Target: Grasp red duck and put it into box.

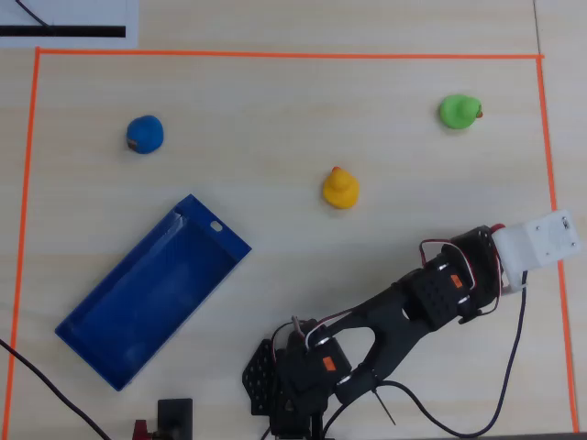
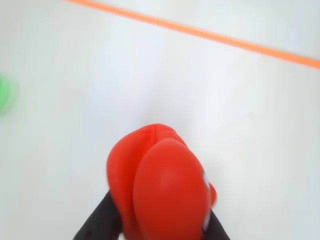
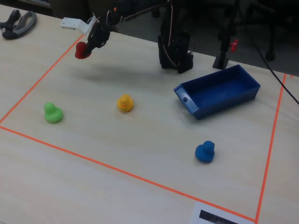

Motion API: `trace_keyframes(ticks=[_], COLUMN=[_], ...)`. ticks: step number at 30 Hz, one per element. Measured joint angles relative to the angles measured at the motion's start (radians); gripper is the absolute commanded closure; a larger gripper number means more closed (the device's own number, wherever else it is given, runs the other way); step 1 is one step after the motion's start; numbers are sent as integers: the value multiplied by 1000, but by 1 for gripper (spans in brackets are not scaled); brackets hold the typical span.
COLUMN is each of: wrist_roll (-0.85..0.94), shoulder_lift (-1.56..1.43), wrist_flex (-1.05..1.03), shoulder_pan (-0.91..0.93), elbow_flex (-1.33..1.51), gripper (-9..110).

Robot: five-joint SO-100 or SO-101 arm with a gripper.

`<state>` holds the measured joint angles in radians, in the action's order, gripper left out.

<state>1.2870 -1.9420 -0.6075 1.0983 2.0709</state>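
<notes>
The red duck (image 2: 160, 190) is clamped between my gripper's (image 2: 161, 222) two black fingers (image 2: 102, 220) and fills the lower middle of the wrist view. In the fixed view the gripper (image 3: 88, 46) holds the duck (image 3: 82, 51) in the air above the table, near the left orange tape line. In the overhead view only a red sliver of the duck (image 1: 497, 227) shows beside the white wrist camera at the right. The blue box (image 1: 218, 231) lies empty at the lower left, far from the gripper; in the fixed view the box (image 3: 224, 103) is at the right.
A yellow duck (image 1: 340, 188), a green duck (image 1: 458, 112) and a blue duck (image 1: 145, 134) sit on the table inside the orange tape border (image 1: 275, 55). The arm base (image 1: 293, 376) stands at the bottom centre. The green duck also shows blurred at the wrist view's left edge (image 2: 5, 95).
</notes>
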Motion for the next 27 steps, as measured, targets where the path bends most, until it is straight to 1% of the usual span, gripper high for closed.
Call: trace_keyframes(ticks=[5,9,13,16,19,22,27], wrist_roll=[-207,-365,-534,-669,-779,-850,-959], shoulder_lift=[-232,-377,-433,-422,-356,-273,-160], wrist_flex=[-422,-680,-873,-956,-988,-1002,-980], shoulder_pan=[-242,-535,-859,-1068,-1223,-1362,-1663], elbow_flex=[-164,-230,-244,-244,-244,-238,-187], gripper=[101,101,101,101,101,101,101])
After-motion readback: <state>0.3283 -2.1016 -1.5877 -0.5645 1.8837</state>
